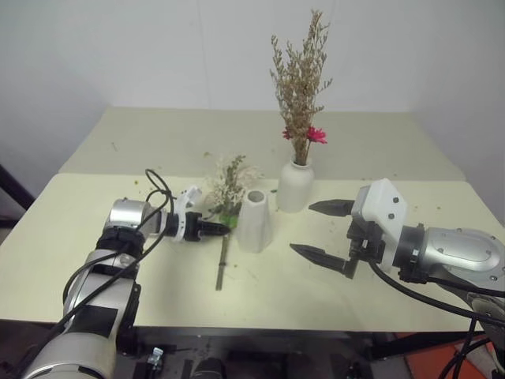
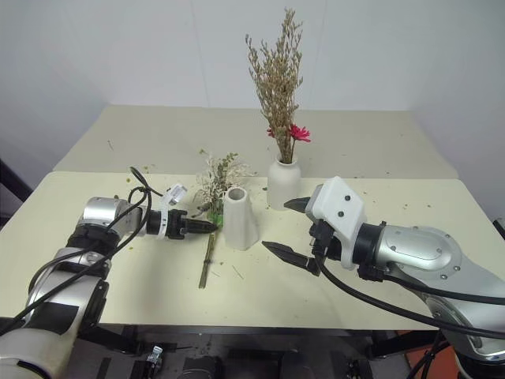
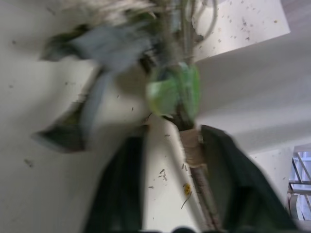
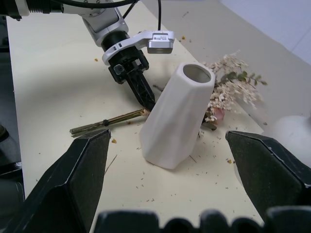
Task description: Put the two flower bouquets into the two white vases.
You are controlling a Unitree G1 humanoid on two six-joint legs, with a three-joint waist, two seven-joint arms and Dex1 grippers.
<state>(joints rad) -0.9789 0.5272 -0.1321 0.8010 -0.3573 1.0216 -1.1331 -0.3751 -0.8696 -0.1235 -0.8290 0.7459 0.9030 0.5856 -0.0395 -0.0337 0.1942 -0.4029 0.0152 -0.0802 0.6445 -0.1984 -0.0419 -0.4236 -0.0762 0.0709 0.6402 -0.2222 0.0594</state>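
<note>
The tan-brown bouquet (image 1: 300,79) with its magenta daisies stands upright in the squat round white vase (image 1: 295,185). The tall tapered white vase (image 1: 255,221) stands empty just in front and to the left of it. To its left, the cream bouquet (image 1: 230,185) lies flat on the table, with a green tie (image 3: 175,94) around its stems. My left gripper (image 1: 221,229) is low over the table and still closing around those stems just below the tie. My right gripper (image 1: 301,229) hovers open to the right of the tapered vase, holding nothing.
The vases stand on the near pale table (image 1: 379,292); a second table (image 1: 181,134) butts against it behind, below a white wall. Small dry flakes (image 4: 146,191) litter the surface around the tapered vase. The bouquet's stem end (image 1: 221,272) points toward the table's front edge.
</note>
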